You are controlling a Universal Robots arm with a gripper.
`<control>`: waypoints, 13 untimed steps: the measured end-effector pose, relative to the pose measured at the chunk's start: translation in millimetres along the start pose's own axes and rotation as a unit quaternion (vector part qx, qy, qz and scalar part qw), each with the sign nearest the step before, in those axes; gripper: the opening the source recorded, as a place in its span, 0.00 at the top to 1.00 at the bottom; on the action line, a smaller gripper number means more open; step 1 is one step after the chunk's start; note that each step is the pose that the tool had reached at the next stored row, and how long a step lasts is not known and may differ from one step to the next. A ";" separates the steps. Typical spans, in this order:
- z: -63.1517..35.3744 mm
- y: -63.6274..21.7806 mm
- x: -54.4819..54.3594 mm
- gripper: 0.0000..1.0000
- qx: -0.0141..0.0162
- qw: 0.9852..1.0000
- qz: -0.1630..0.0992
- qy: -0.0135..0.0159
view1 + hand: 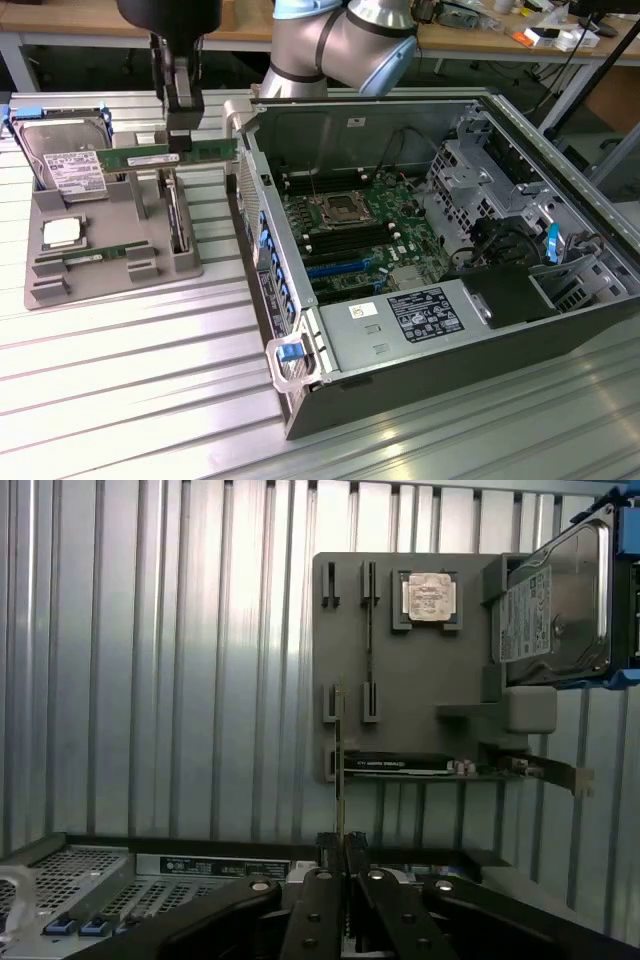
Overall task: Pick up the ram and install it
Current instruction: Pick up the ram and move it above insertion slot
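the ram (pixel 130 158) (pixel 340 770) is in the air above the grey tray (pixel 100 285) (pixel 420 680), with its long side level. it is one green stick with a white label, and the writing on the label is too small to read. the gripper (pixel 180 140) (pixel 341 850) comes from above and its two fingers are pressed together on the ram's upper edge, near the middle, pinching it. the end of the ram on the exterior view's right is near the wall of the open computer case (pixel 450 375). on the tray there are one more green stick (pixel 95 255) lying flat, one square silver processor (pixel 62 232) (pixel 428 597), and one hard drive (pixel 65 165) (pixel 555 610) standing tilted at the far side; its white label cannot be read. there is one case, at the exterior view's right of the tray, showing one green motherboard (pixel 350 225) and a box with one black and one white label (pixel 423 312), both unreadable. everything stands on a ribbed metal table (pixel 120 390) (pixel 150 680). far behind are wooden workbenches (pixel 60 20) with small clutter.
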State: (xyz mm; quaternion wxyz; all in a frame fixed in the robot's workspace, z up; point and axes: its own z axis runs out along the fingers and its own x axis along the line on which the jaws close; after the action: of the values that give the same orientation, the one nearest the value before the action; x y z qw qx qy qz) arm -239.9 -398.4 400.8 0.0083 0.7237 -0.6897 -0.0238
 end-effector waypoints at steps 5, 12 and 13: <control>-1.9 -46.4 2.2 0.88 0.000 1.000 0.000 0.000; -4.5 -112.1 5.4 0.88 0.000 1.000 0.000 0.000; -4.7 -116.4 5.6 0.88 0.000 1.000 0.000 0.000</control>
State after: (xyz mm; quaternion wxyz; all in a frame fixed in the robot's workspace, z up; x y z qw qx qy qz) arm -123.2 -398.4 400.2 0.0082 0.7237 -0.6896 -0.0238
